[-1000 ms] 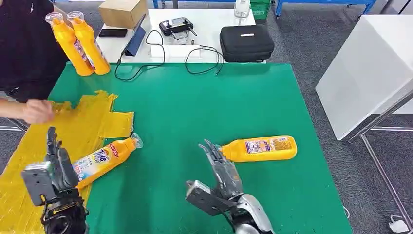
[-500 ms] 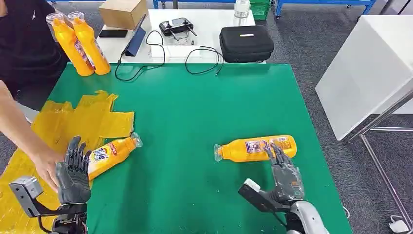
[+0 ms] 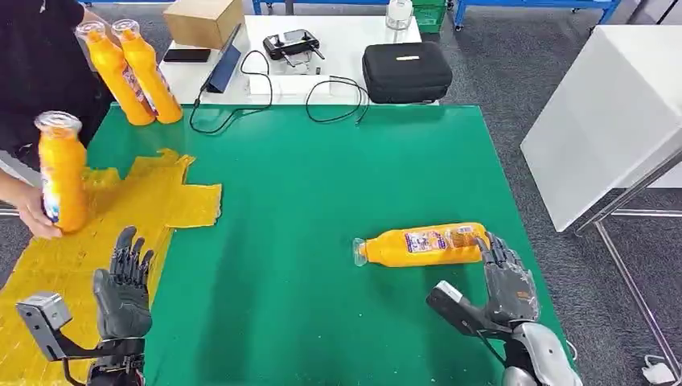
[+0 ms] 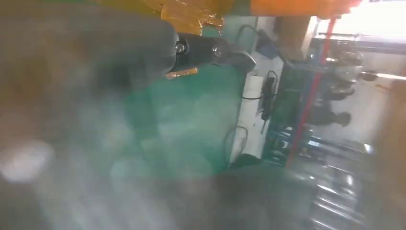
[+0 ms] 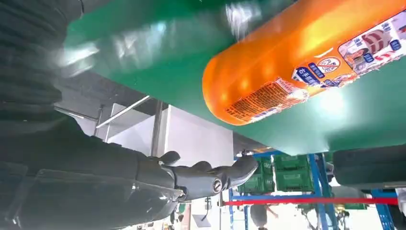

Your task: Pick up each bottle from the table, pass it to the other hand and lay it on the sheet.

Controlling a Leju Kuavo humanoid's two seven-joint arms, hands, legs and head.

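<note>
My right hand (image 3: 508, 281) sits open at the base of the orange detergent bottle (image 3: 422, 245) lying right of centre – not yet gripped; my left hand (image 3: 122, 287) waits open beside the yellow sheet (image 3: 141, 201) – no bottle on it

An orange bottle (image 3: 424, 245) with a clear cap and a printed label lay on its side on the green table, its base just beside the fingertips of the right hand (image 3: 505, 283), its cap pointing away toward the left hand's side. The right wrist view showed its rounded base (image 5: 268, 81) close ahead of that hand. The crumpled yellow sheet (image 3: 153, 197) lay spread beyond and beside the left hand (image 3: 122, 291), whose fingers were apart and held nothing.
</note>
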